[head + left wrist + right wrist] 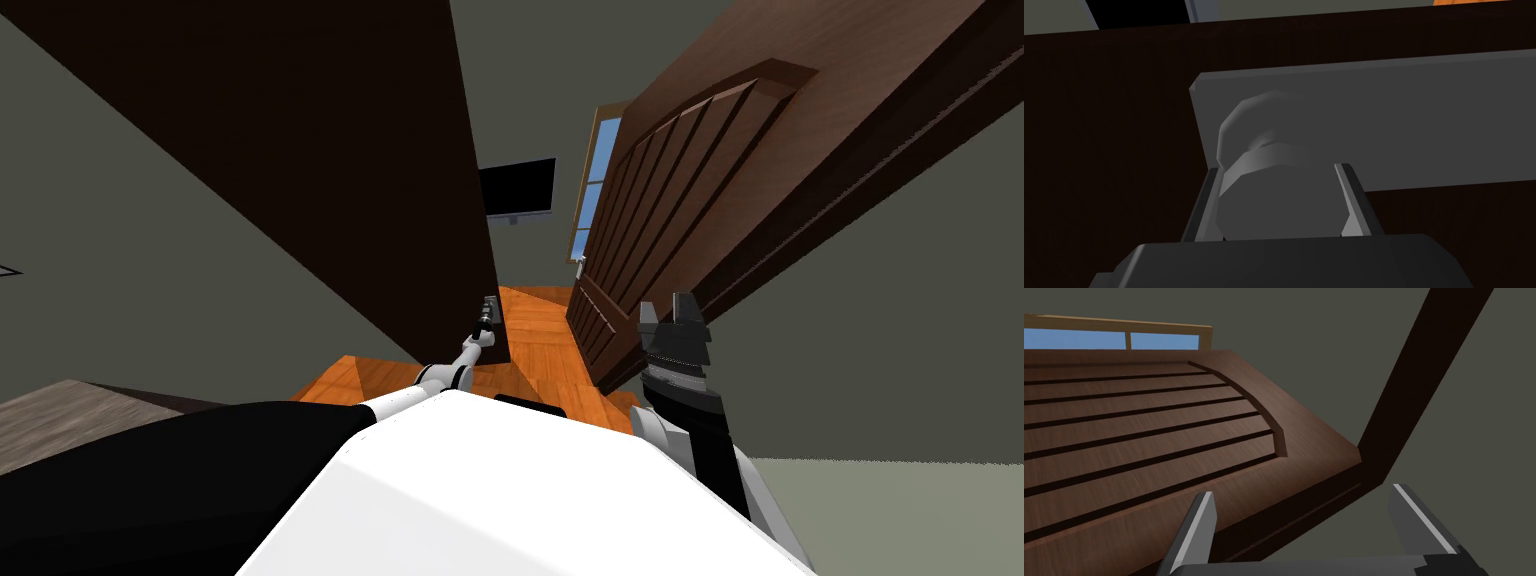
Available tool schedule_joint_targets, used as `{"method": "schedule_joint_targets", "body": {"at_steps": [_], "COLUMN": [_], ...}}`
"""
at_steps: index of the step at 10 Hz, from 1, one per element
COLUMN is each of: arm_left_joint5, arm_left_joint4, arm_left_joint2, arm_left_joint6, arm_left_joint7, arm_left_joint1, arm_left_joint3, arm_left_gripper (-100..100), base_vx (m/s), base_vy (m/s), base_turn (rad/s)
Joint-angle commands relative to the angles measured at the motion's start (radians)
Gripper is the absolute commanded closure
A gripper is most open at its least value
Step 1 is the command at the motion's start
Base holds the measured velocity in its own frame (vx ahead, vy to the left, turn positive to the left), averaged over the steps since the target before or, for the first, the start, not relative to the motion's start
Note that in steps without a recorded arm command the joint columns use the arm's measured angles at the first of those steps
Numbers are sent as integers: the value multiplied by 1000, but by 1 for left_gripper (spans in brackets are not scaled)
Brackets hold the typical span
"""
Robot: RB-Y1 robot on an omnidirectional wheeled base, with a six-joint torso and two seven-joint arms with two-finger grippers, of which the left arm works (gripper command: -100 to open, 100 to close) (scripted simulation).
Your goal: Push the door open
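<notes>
A very dark brown door (330, 150) stands at my left, its edge facing the gap ahead. My left gripper (487, 318) reaches to that edge. In the left wrist view the left gripper (1279, 169) is shut on a round grey knob (1274, 200), one finger pressing each side. The knob sits on a grey plate (1424, 125) fixed to the dark door (1099, 150). On my right a brown panelled door (700, 180) is swung aside. My right gripper (668, 305) is raised beside it, open and holding nothing, and the right gripper (1302, 490) faces the panelled door (1149, 423).
An orange wood floor (540, 340) runs through the narrow gap between the two doors. Beyond it are a window (597, 170) and a black screen (518, 187) on the far wall. A dark frame post (1419, 373) rises by the panelled door. Grey walls flank both sides.
</notes>
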Motion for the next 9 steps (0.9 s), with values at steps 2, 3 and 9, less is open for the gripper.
{"method": "schedule_joint_targets", "body": {"at_steps": [2,3,9], "arm_left_joint5": [5,5,31], "arm_left_joint4": [-32,-32,-32], "arm_left_joint2": [11,11,34], "arm_left_joint6": [8,8,4], "arm_left_joint7": [-9,-9,-33], "arm_left_joint1": [7,7,16], "arm_left_joint3": [19,19,84], "arm_left_gripper": [100,100,100], "base_vx": [102,23,145], "base_vy": [-48,14,-59], "base_turn": [40,-12,55]}}
